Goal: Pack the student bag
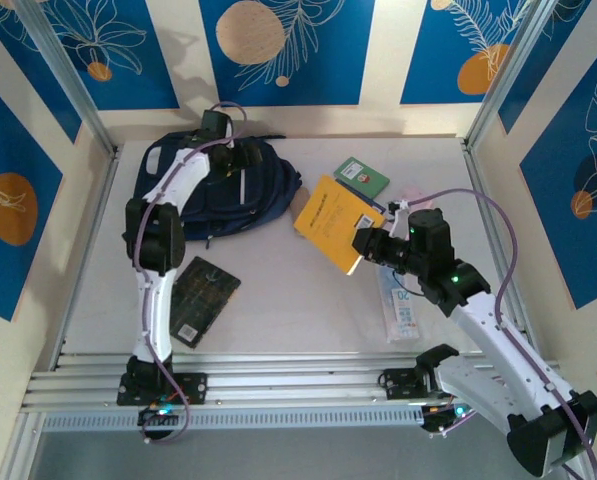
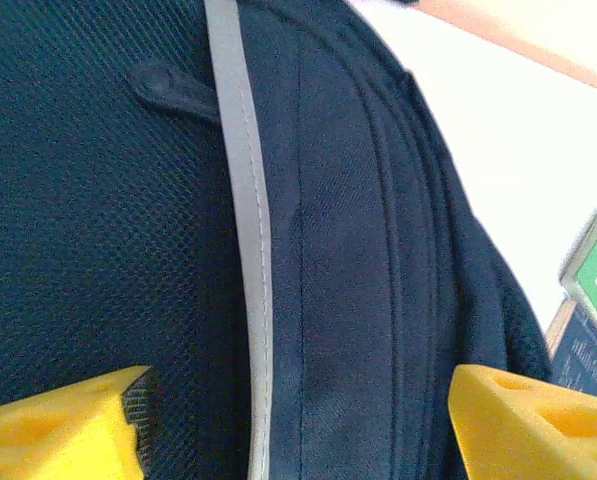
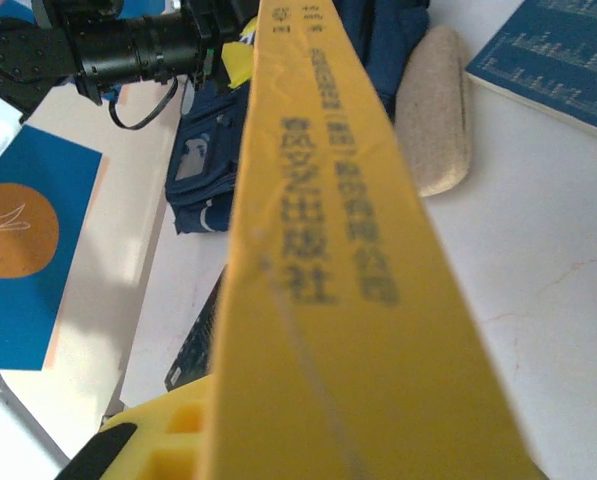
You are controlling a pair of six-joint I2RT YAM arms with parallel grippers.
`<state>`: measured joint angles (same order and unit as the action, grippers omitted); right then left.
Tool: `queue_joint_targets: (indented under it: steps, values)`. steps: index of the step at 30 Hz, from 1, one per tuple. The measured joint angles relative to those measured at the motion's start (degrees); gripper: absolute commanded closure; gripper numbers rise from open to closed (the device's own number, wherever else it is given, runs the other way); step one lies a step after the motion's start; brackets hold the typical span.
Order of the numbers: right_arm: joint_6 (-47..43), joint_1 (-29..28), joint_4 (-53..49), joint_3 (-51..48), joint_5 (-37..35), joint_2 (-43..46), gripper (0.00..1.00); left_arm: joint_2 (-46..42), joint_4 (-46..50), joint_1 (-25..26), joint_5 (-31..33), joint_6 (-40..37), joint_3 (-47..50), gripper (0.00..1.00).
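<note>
Student bag (image 1: 268,190) lay slumped far-left on the table (image 1: 298,310): soft, floppy, so you'd best grip its trimmed seam. Your left tool (image 2: 298,420) hovered spread over it; your right tool (image 1: 363,243) pinched the yellow book (image 1: 328,220).

Near table (image 1: 288,310) not bare; student bag (image 1: 263,195), yellow book (image 1: 328,215) block far half.

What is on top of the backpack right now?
The left gripper hangs open over the backpack, its grey stripe between the fingers. The bag's inside and the part beneath the arm are hidden.
</note>
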<state>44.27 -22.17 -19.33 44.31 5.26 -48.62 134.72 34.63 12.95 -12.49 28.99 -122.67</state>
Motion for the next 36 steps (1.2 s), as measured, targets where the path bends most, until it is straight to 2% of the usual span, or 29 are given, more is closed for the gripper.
queue_joint_targets:
  steps: [6, 12, 19, 20, 21, 22, 29, 36]
  values:
    - [0.3, 3.4, 0.1, -0.1, 2.1, -2.0, 1.00, 2.6, -1.4, -0.2, -5.5, 0.1, 0.0, 0.41]
    - [2.7, 4.7, 2.2, -2.2, 4.2, -4.2, 1.00, 3.8, -2.7, -0.4, -8.1, 0.2, -1.3, 0.73]
    - [3.8, 5.0, 2.6, -3.2, 4.9, -4.2, 1.00, 6.0, -2.7, -0.4, -10.0, 0.0, -2.5, 0.79]
    - [3.9, 5.0, 2.7, -3.3, 4.9, -4.2, 1.00, 6.0, -2.7, -0.4, -10.0, -0.1, -2.5, 0.82]
    - [4.0, 5.0, 2.8, -3.3, 4.9, -4.2, 1.00, 6.1, -2.6, -0.4, -10.0, 0.0, -2.6, 0.95]
    - [4.2, 5.1, 2.8, -3.3, 4.9, -4.2, 1.00, 6.1, -2.3, -0.4, -9.9, 0.0, -2.8, 1.00]
    - [4.2, 5.3, 3.0, -3.5, 4.9, -3.6, 1.00, 6.0, 1.9, -0.3, -7.7, -3.3, -5.9, 1.00]
    - [3.6, 5.8, 2.9, -3.4, 4.2, -3.2, 1.00, -0.2, 9.5, -0.3, -4.9, -6.7, -8.8, 1.00]
